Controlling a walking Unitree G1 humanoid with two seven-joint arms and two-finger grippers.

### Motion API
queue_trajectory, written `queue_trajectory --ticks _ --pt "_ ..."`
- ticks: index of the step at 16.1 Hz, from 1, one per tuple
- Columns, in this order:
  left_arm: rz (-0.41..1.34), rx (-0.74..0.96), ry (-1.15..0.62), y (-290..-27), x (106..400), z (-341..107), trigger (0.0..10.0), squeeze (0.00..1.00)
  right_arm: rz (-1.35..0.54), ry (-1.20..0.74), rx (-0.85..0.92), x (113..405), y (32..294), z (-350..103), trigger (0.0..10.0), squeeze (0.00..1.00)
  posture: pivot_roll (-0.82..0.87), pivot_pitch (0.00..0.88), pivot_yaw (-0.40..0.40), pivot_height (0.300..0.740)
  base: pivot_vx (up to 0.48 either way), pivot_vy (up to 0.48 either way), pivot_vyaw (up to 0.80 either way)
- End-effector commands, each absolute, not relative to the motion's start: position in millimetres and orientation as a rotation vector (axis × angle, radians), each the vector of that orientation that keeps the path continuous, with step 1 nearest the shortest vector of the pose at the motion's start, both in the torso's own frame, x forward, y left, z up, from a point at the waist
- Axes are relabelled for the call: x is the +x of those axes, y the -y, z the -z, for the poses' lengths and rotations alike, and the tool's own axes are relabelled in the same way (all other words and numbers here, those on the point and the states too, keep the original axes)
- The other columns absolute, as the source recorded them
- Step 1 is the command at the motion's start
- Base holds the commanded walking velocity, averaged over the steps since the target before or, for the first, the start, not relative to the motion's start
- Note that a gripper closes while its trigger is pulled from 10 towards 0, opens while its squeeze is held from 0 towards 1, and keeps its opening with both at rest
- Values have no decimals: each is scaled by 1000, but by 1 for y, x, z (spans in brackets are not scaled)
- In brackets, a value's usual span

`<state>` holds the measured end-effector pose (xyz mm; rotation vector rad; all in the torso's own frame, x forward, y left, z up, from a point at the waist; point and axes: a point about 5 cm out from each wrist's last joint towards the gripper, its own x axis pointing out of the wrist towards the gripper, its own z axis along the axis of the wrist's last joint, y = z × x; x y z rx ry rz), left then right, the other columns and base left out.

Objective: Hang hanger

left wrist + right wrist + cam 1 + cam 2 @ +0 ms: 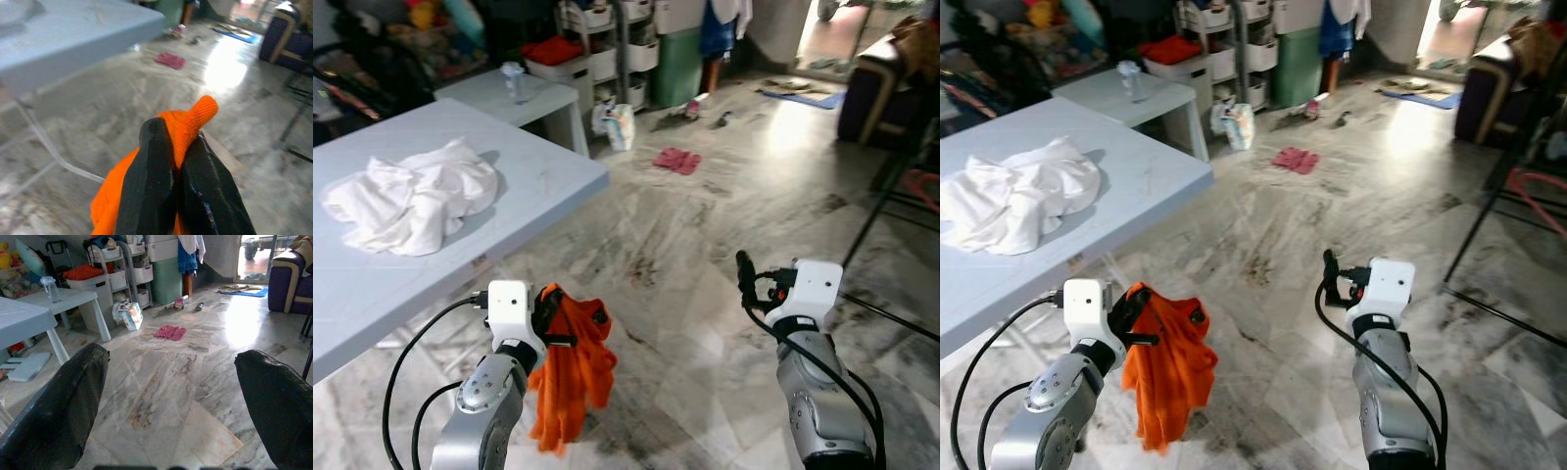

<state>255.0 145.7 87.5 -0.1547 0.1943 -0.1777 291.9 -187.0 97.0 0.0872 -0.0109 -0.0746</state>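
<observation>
Spreading under my rig is a veined, glossy marble floor [724, 235], with a smooth pale-blue table [538, 176] on my left carrying a crumpled white cloth [411, 201]. My left tool [176, 171] is clamped on an orange knit garment [570, 367] hanging limp below it. My right tool [171, 396] is spread wide, holding nothing.
</observation>
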Motion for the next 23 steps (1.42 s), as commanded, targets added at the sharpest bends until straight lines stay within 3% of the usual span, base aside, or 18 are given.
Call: queue_trajectory --ticks 1,6,9,13,15,19,23 --pt "164 -121 -132 -149 257 -98 10000 0 89 16 88 293 190 -97 10000 0 114 0 60 740 0 0 0" --pt "131 -150 -103 -143 264 -99 10000 0 107 -22 87 278 195 -82 10000 0 101 0 34 740 0 0 0" --pt "274 -136 -127 -122 269 -99 10000 0 246 18 110 270 212 -84 10000 0 43 0 162 740 0 0 0" --pt "362 -107 -127 -115 277 -103 10000 0 282 26 118 259 211 -81 10000 0 0 0 223 740 0 0 0" --pt "355 -116 -137 -114 279 -98 10000 0 263 26 98 258 208 -83 10000 0 -21 0 180 740 0 0 0" --pt "275 -164 -126 -111 282 -93 10000 0 153 11 21 273 206 -94 10000 0 -20 0 2 740 0 0 0" --pt "142 -189 -97 -122 281 -91 10000 0 34 22 4 303 193 -104 10000 0 42 0 -53 740 0 0 0"
